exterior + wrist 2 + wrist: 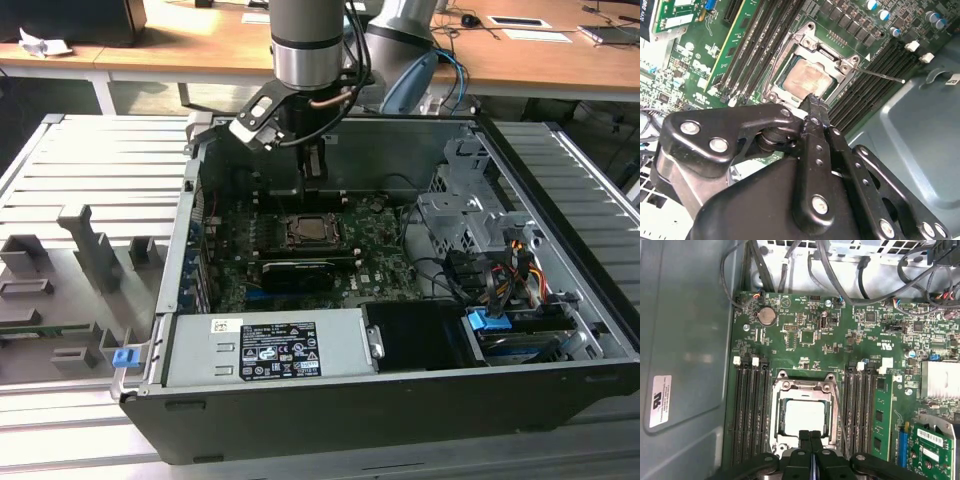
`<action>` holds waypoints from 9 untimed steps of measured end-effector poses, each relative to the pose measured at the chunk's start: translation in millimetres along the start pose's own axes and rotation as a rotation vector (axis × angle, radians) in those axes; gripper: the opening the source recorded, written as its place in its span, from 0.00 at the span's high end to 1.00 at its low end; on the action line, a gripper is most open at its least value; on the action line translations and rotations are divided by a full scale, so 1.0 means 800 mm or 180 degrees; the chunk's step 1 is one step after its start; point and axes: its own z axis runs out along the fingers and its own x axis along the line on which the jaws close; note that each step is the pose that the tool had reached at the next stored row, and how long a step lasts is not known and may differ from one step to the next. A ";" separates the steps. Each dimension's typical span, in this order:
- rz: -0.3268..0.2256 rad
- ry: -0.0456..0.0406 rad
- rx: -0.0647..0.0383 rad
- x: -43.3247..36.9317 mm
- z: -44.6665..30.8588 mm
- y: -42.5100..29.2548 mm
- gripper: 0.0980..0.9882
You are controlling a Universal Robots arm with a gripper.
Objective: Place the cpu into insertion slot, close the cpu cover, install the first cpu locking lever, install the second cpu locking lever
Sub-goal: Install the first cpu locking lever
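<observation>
The cpu (804, 417) (807, 80) lies flat in the insertion slot (308, 232) on the green motherboard, its dull metal face showing. The silver cpu cover (802, 387) (809, 44) lies down around it, framing the chip. A thin locking lever (880, 74) sticks out from the socket's corner over the memory slots. My gripper (810, 436) (813, 101) (312, 170) hangs just above the socket's edge. Its two black fingers are pressed together with nothing between them.
Black memory slots (751, 410) (862, 410) flank the socket on both sides. A long black expansion card (295, 272) lies in front of it. The grey case wall (685, 340), the power supply (265, 350), a drive cage (470, 210) and cables (840, 285) hem in the board.
</observation>
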 end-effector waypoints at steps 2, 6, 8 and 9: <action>-0.0162 0.0011 -0.0001 0.000 -0.0001 0.0000 0.99; -0.0701 0.0046 -0.0006 0.000 0.0001 0.0000 0.99; -0.0817 0.0063 -0.0006 0.000 0.0001 0.0001 0.99; -0.0827 0.0081 -0.0008 0.000 0.0001 0.0001 0.99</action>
